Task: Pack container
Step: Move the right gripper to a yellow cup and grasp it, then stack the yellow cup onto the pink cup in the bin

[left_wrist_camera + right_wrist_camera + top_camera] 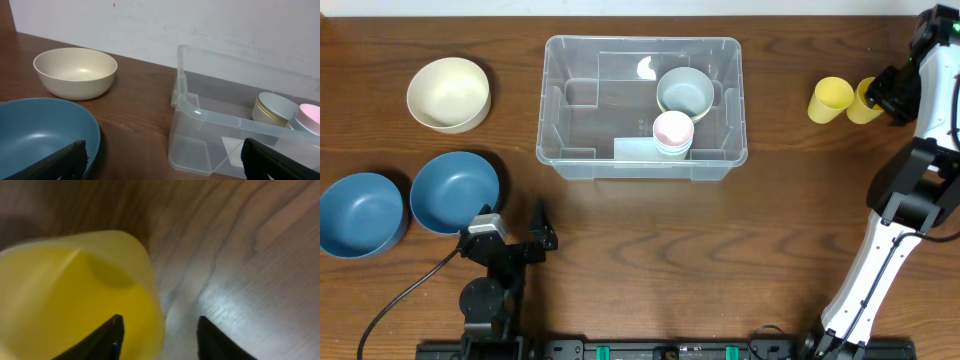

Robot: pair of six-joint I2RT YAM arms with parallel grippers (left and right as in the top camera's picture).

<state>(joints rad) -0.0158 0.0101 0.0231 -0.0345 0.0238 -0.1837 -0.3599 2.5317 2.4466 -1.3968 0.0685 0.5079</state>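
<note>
The clear plastic container [642, 42] stands at the table's middle back; it also shows in the left wrist view [215, 117]. Inside it are a grey cup [685, 92] and a pink cup [672, 131]. Two yellow cups lie at the far right, one [831, 99] free and one [865, 100] at my right gripper [882, 97]. In the right wrist view the right gripper [159, 330] is open, with one finger inside the yellow cup [65, 295] and one outside its rim. My left gripper [512, 225] [162, 160] is open and empty near the front left.
A cream bowl [448, 93] [75, 71] sits at the back left. Two blue bowls [455, 190] [360, 213] sit at the front left, the nearer one [40, 132] just beside my left gripper. A white wall rises behind the table.
</note>
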